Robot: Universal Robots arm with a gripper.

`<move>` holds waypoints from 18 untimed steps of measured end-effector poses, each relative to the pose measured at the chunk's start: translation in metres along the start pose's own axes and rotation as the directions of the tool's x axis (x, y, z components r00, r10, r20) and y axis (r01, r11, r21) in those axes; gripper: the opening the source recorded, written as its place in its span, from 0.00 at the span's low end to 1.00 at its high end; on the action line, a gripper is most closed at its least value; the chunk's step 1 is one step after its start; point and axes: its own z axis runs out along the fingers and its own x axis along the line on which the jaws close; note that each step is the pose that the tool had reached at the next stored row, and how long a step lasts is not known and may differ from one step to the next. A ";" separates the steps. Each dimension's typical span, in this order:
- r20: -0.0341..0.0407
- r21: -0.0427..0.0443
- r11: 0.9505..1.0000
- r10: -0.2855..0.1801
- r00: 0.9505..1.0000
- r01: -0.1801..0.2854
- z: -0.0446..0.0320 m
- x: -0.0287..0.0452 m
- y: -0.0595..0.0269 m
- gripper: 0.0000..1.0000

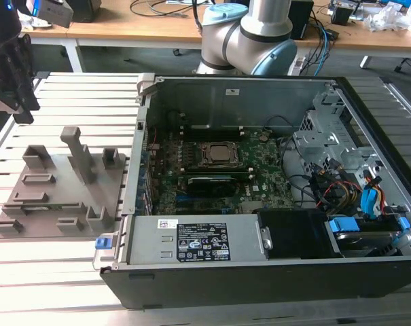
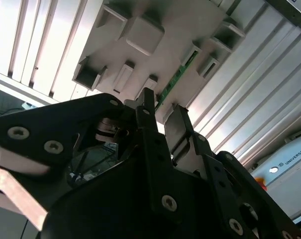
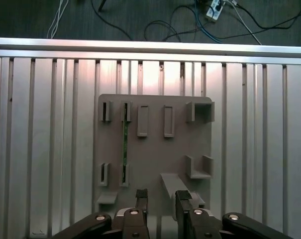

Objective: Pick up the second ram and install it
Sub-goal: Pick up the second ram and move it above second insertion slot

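In the exterior view, the end effector (image 1: 23,109) hung at the far left over the slatted bench (image 1: 56,272). The first wrist view showed its fingers spread and empty. To its right, the ram (image 3: 124,144) stood on edge in the grey holder (image 1: 64,193). Farther right lay the open case (image 1: 259,275).
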 end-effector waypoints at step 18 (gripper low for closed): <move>0.000 0.000 1.000 0.000 1.000 0.000 0.0141 0.0009 0.0054 0.36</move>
